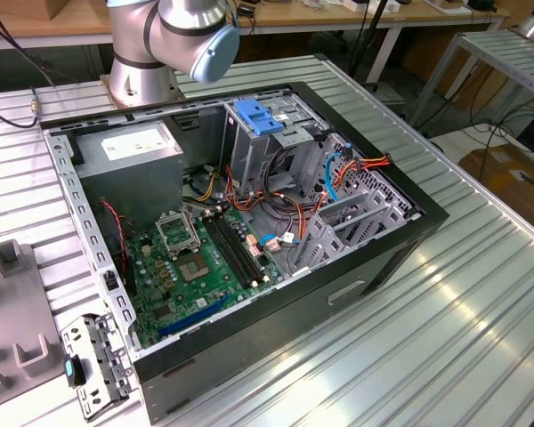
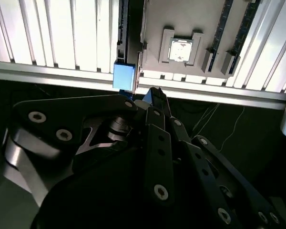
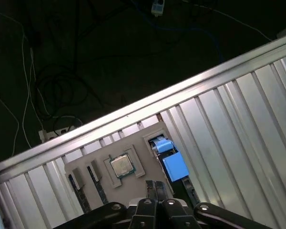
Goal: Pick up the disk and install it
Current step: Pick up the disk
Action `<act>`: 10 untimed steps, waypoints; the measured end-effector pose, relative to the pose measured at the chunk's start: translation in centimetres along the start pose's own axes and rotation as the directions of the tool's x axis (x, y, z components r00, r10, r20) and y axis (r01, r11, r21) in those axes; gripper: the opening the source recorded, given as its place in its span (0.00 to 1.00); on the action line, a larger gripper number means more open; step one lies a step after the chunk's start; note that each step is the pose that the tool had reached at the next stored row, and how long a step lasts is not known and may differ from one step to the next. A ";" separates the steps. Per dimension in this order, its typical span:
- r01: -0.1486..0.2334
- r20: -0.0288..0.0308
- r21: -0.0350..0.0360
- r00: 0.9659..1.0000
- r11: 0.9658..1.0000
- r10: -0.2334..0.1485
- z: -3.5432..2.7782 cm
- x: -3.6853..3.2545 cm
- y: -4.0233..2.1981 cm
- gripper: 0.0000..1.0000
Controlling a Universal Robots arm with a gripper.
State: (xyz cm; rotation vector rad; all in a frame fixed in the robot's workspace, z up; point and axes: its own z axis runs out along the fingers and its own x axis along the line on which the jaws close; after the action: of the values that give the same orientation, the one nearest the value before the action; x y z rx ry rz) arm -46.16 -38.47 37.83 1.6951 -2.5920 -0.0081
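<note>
The disk (image 2: 124, 76) stands on edge in a slot at the side of a grey parts tray (image 2: 181, 19), with its bright blue carrier end towards the table edge and its dark body running back along the tray. In the first wrist view the disk (image 3: 174, 166) stands in the slot at the tray's side. My gripper (image 2: 142, 95) hangs above the table edge, close to the blue end and apart from it. Its black fingers (image 3: 156, 183) are shut together with nothing between them.
The tray also holds a processor chip (image 3: 121, 165) and memory sticks (image 2: 229, 33). In the exterior view the open computer case (image 1: 409, 231) lies on the ribbed metal table, with a grey drive cage (image 1: 249, 156) topped by a blue clip (image 1: 258, 117). The arm's base (image 1: 151, 53) stands behind the case.
</note>
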 end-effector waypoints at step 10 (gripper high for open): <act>0.065 0.011 0.037 0.998 0.997 -0.066 0.13 -0.46 0.19 0.11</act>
State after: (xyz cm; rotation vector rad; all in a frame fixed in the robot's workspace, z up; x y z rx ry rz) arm -46.16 -37.97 37.69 1.7974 -2.5593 0.0263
